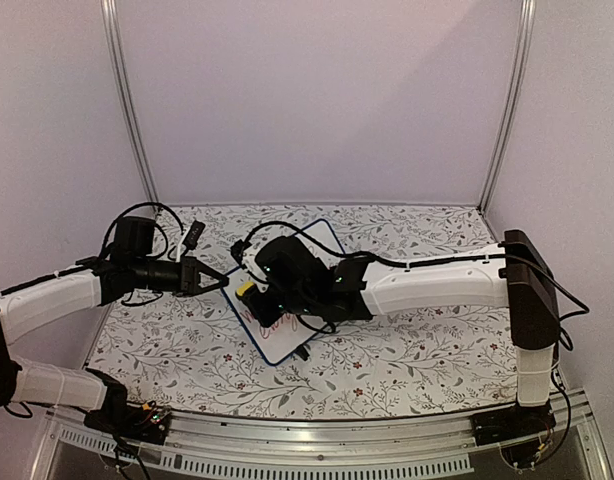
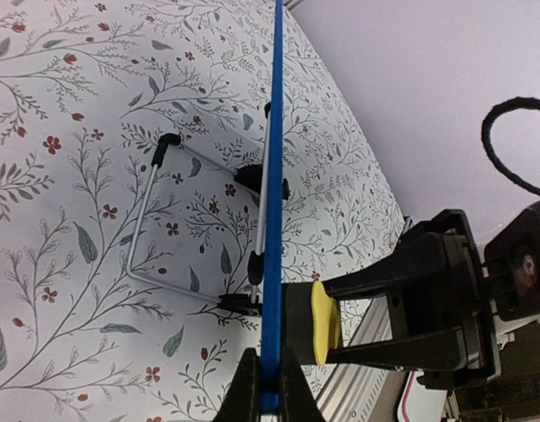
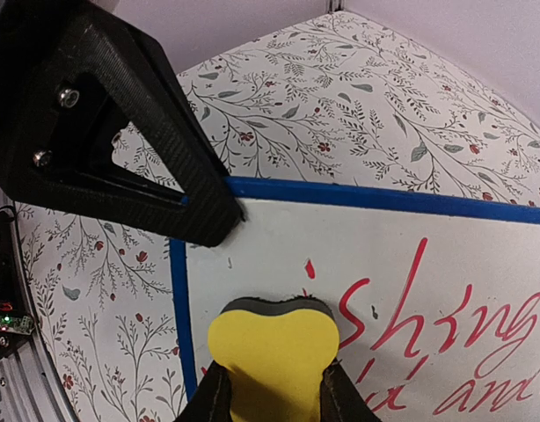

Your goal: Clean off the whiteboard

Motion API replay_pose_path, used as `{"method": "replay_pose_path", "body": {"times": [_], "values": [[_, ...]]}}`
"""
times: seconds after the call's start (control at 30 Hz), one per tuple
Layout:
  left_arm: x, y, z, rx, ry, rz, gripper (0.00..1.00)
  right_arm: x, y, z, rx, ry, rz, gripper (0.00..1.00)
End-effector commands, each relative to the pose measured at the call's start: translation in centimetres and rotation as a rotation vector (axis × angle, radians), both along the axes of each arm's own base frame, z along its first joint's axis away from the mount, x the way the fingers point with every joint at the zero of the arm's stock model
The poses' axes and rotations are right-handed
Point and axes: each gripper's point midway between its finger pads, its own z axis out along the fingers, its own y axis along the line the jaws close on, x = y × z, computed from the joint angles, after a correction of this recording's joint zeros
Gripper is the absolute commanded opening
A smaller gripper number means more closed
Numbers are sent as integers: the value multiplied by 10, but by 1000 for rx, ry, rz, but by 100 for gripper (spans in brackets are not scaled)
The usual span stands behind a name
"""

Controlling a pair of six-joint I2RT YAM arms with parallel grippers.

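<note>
The whiteboard (image 1: 287,325), white with a blue frame and red handwriting, stands tilted mid-table. My left gripper (image 1: 219,280) is shut on its left edge; in the left wrist view the blue frame (image 2: 272,202) runs edge-on between my left gripper's (image 2: 270,387) closed fingers. My right gripper (image 1: 255,290) is shut on a yellow eraser (image 3: 272,365) with a dark felt face pressed against the board's surface (image 3: 411,246) near its corner, beside the red writing (image 3: 446,334). The eraser also shows in the left wrist view (image 2: 323,323).
The board's wire stand (image 2: 151,237) with black feet rests on the floral tablecloth (image 1: 407,350) behind the board. Pale walls enclose the table at the back and sides. A metal rail (image 1: 317,440) runs along the near edge.
</note>
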Motion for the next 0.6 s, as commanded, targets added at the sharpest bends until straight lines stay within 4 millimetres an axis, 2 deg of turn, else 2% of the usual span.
{"method": "replay_pose_path", "body": {"times": [0.0,0.17,0.3,0.47,0.57], "values": [[6,4,8,-14,-30,27,0,2,2,-20,-28,32,8,18],[5,4,8,-15,-30,26,0,-2,-12,-40,-73,55,-5,17],[5,4,8,-16,-30,25,0,-9,-20,-48,-88,69,-2,17],[5,4,8,-17,-29,23,0,-12,-24,-49,-96,64,-11,17],[5,4,8,-19,-30,23,0,-11,-18,-40,-73,58,-8,17]]}}
